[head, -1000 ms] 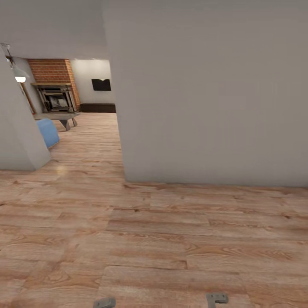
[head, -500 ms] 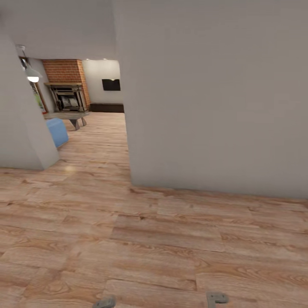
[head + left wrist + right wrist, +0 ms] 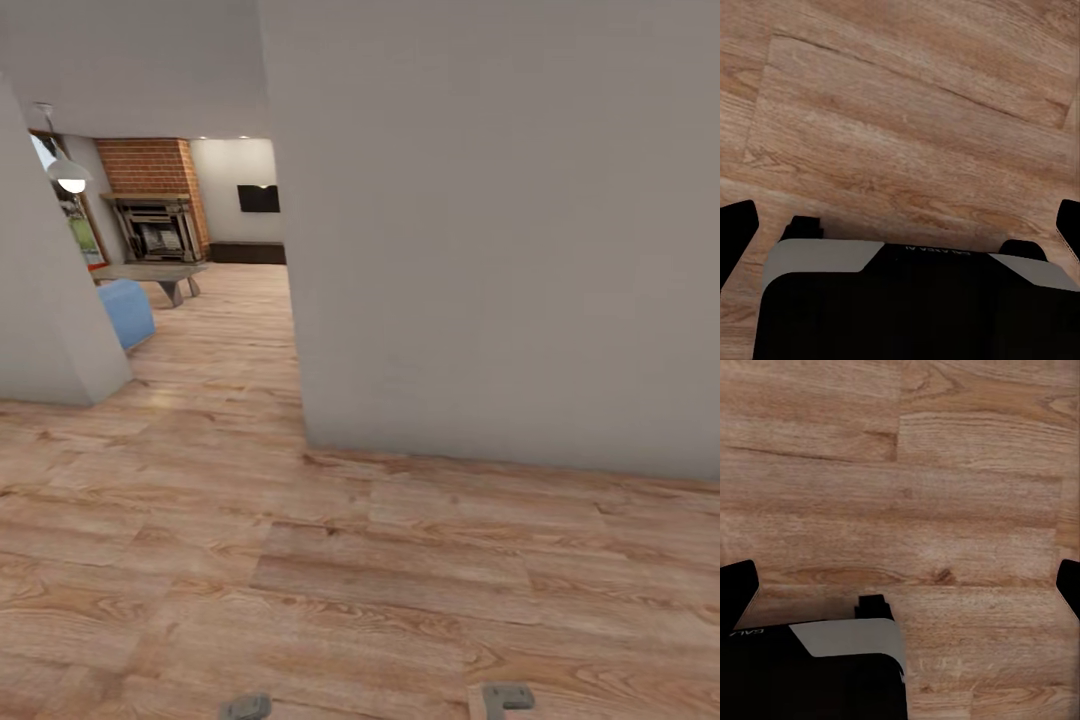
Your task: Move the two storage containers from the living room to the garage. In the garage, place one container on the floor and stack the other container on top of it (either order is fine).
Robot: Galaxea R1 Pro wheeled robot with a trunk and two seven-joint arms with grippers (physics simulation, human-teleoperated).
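Carrying nothing, our left hand hangs over bare wood planks with its dark fingertips set wide at the edges of the wrist view, and our right hand is spread just as wide over the same plank floor. Since a second ago the whole head view has slid, so our base and head have turned: the grey wall corner sits a little lower and the opening past it shows more of the living room, with its brick fireplace, low bench, blue sofa and hanging lamp. We judge that we are heading in to fetch the first container, with nothing moved yet. The two storage containers are not in sight, so we cannot tell their heading or long axis.
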